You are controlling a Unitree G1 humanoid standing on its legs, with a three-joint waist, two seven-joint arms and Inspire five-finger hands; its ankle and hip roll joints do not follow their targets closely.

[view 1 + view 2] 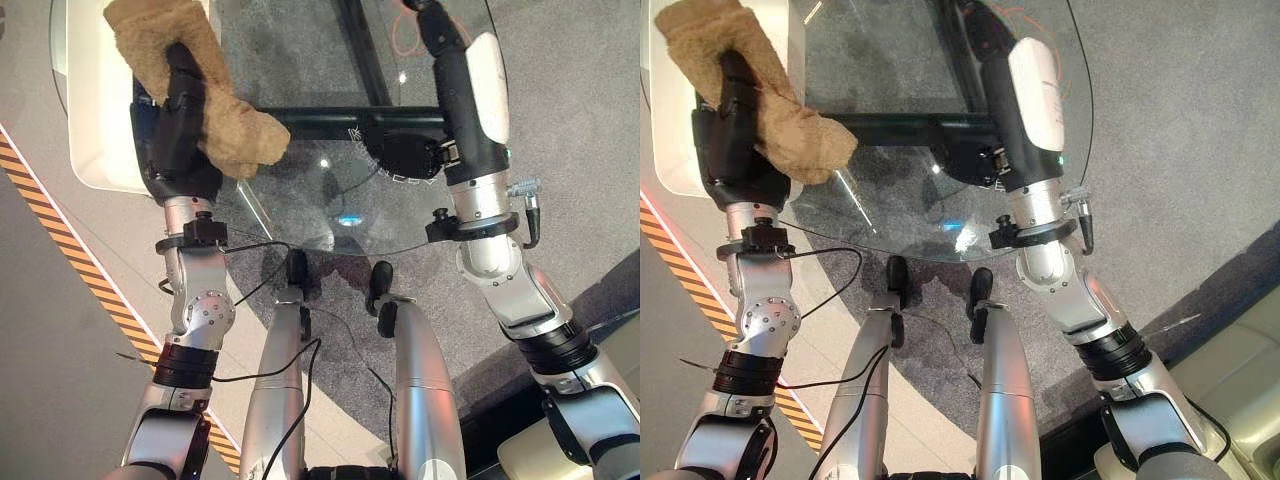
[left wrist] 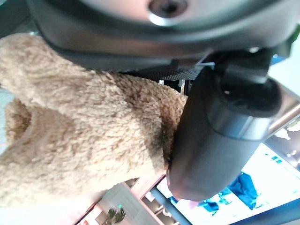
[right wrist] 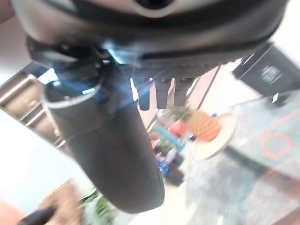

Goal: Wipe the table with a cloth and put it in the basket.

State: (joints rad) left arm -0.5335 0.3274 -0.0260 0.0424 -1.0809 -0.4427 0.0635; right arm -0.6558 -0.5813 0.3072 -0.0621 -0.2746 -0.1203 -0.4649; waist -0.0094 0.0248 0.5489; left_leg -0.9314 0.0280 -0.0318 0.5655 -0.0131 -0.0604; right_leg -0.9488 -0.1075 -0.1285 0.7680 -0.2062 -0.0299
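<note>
Closest below the head camera, the left hand holds the fluffy tan cloth up, fingers curled round it, over the white basket beside the round glass table. Seen from the left wrist, the thumb pinches the shaggy pile. From the right wrist, the right hand hovers with straight fingers.

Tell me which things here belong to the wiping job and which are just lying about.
Part of the job:
- cloth, held in the left hand
- glass table
- white basket, under the cloth

Just there:
- right hand, over the glass, holding nothing that I can see
- striped floor tape
</note>
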